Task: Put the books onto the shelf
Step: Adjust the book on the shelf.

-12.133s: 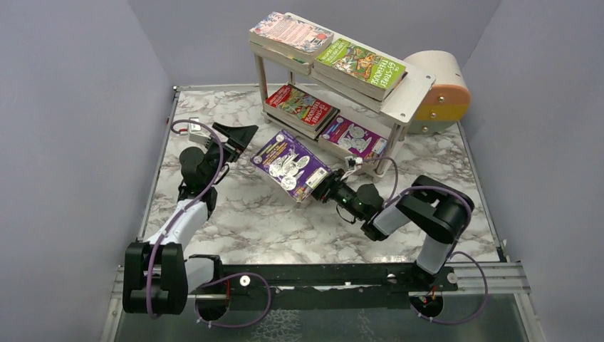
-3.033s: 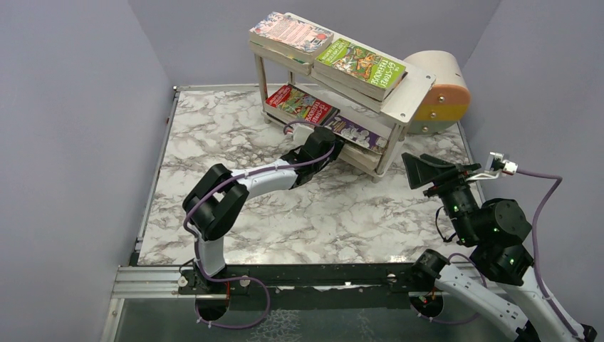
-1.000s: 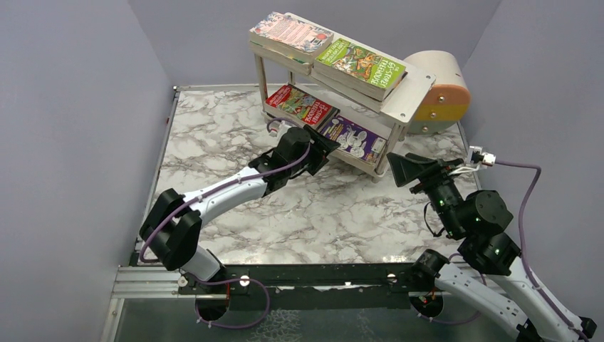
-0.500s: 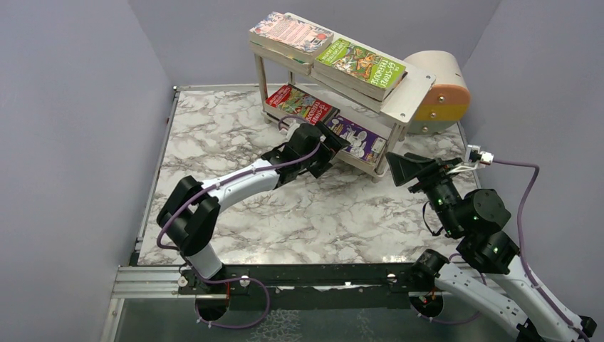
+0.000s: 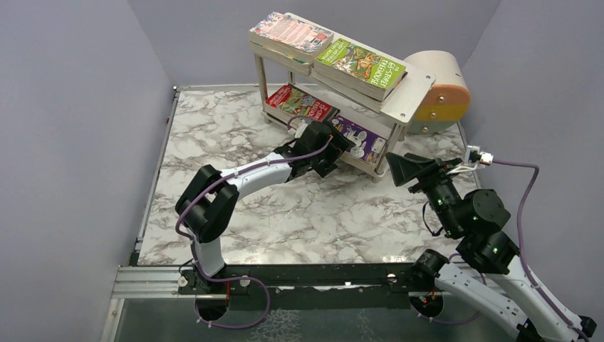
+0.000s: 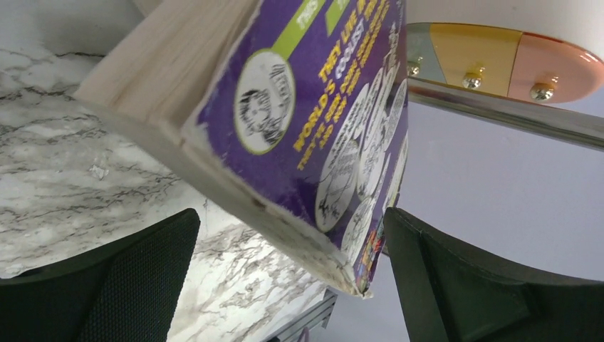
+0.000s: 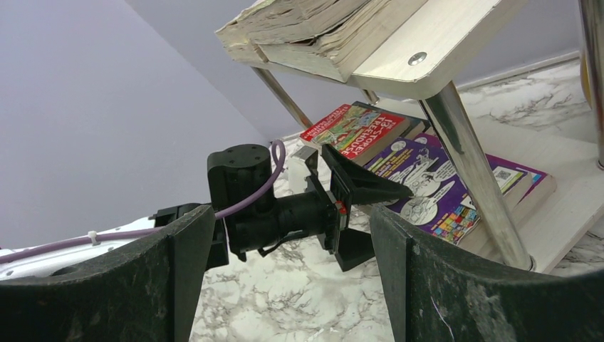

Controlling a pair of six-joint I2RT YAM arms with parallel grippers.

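**A:** From above, where are your hands?

**B:** My left gripper (image 5: 335, 144) is stretched out to the shelf (image 5: 417, 89), at the front edge of its lower board. Its fingers are spread wide, with the purple book (image 5: 358, 139) just ahead of them. My right gripper (image 5: 401, 169) hangs above the marble table (image 5: 235, 135) near the shelf's right front corner, fingers apart, holding nothing.

**A:** And the books?

**B:** All on the shelf. A pink-patterned book (image 5: 290, 30) and a green book (image 5: 361, 65) lie on the top board, and a red book (image 5: 300, 102) lies beside the purple one below. A round box (image 5: 440, 85) stands behind the shelf's right end.

**A:** What does your left wrist see?

**B:** The purple book's near corner pokes down between my two fingers (image 6: 135, 278), and neither touches it. The box's orange end shows behind.

**A:** And the right wrist?

**B:** My own fingers frame the view, well apart, with nothing between them. Beyond them my left gripper points at the purple book. That book lies on a second book (image 7: 523, 178) on the lower board, next to the red one. A metal leg (image 7: 466, 157) crosses in front.
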